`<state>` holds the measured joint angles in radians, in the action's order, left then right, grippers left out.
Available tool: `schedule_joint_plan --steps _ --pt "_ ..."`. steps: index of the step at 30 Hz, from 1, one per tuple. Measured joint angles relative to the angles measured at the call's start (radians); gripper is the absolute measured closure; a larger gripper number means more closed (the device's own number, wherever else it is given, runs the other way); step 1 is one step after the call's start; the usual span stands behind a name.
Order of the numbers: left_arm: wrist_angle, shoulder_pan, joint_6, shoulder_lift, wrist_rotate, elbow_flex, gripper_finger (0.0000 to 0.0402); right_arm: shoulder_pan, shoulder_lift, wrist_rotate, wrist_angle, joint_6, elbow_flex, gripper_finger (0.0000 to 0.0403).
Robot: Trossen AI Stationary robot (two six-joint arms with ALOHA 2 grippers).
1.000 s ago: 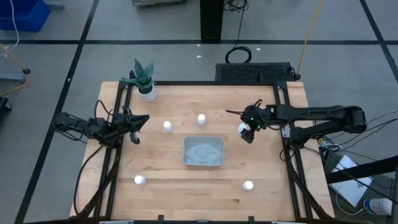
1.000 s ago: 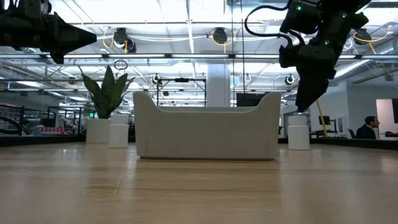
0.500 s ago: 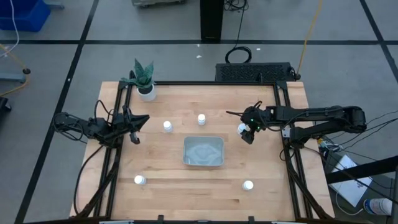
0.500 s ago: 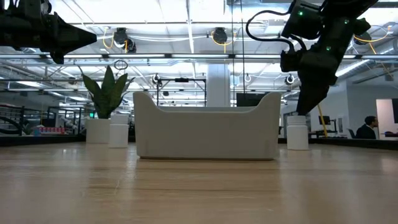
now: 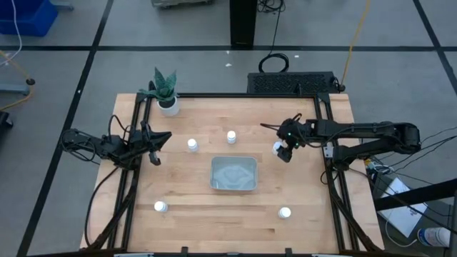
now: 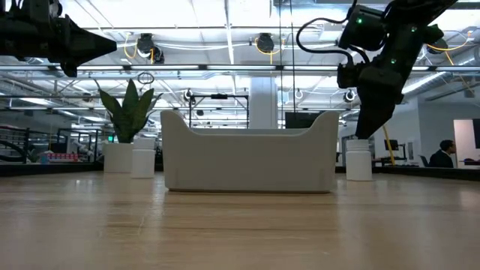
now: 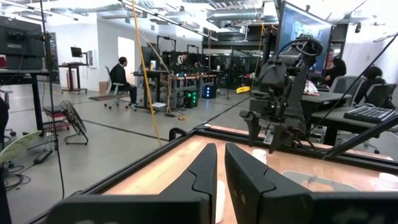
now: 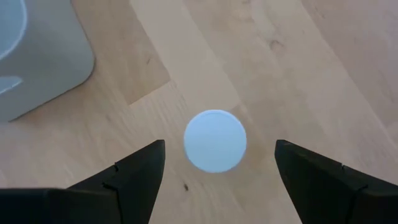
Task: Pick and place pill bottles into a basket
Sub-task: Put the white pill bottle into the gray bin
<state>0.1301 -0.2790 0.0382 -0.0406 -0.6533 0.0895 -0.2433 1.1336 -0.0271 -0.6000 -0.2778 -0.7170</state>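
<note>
Five small white pill bottles stand upright on the wooden table: (image 5: 192, 145), (image 5: 231, 137), (image 5: 161, 207), (image 5: 285, 213) and one (image 5: 278, 148) under my right gripper. The pale grey basket (image 5: 233, 173) sits mid-table. My right gripper (image 5: 283, 151) is open and points down over that bottle. In the right wrist view its fingers stand on either side of the bottle's cap (image 8: 215, 140), apart from it. In the low view the gripper (image 6: 365, 124) hangs just above the bottle (image 6: 358, 161). My left gripper (image 5: 161, 138) waits shut at the left edge, raised (image 6: 105, 45).
A white pot with a green plant (image 5: 167, 100) stands at the far left corner. The basket's corner (image 8: 43, 56) lies close beside the bottle under my right gripper. A dark frame (image 5: 325, 128) runs along the table's sides. Bare wood lies near the front edge.
My right gripper has shifted a little toward the table's left and slightly down over the bottle, staying open. The bottles and basket have not moved.
</note>
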Motion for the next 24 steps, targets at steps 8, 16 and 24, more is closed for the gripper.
schedule_joint_plan --steps 8,16,24 --pt "0.000 0.000 0.008 0.000 0.000 0.000 0.0364 0.000 0.000 0.006 0.094 -0.022 0.060 0.0108" --pt "0.000 0.000 0.007 0.000 0.000 0.000 0.0364 0.000 0.000 0.006 0.114 -0.024 0.078 0.0108" --pt "0.000 0.000 0.007 0.000 0.000 0.000 0.0364 0.000 0.000 0.032 0.115 -0.013 0.078 0.0148"
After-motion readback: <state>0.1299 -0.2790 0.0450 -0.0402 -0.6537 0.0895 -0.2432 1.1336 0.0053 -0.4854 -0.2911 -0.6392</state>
